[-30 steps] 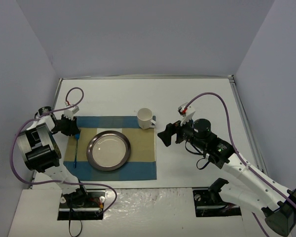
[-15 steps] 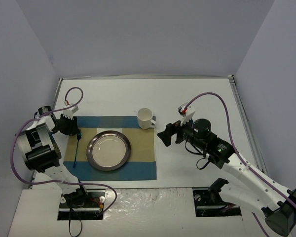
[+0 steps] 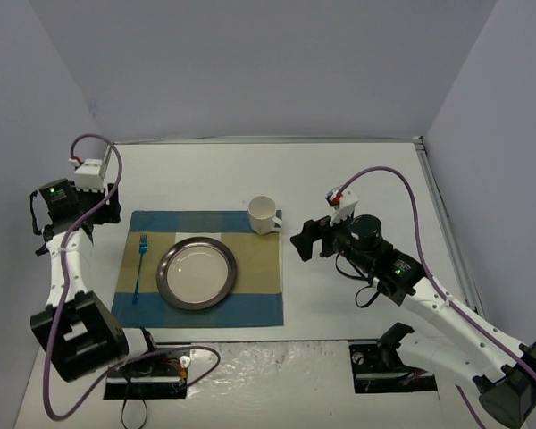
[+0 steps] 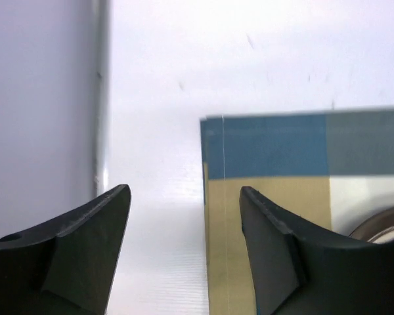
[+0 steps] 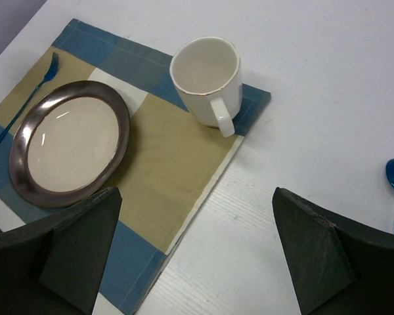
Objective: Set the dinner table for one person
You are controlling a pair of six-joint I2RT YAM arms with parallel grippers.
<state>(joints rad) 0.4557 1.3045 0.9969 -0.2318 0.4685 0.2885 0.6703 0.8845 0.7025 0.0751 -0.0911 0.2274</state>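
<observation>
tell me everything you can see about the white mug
The mug is a plain, glossy cream-white cup, ceramic by the look, with one loop handle and a thin darker line along its rim. It stands upright and empty on the far right corner of the checked placemat, its handle pointing toward the mat's right edge. Only the mat touches it; the plate sits apart from it.
</observation>
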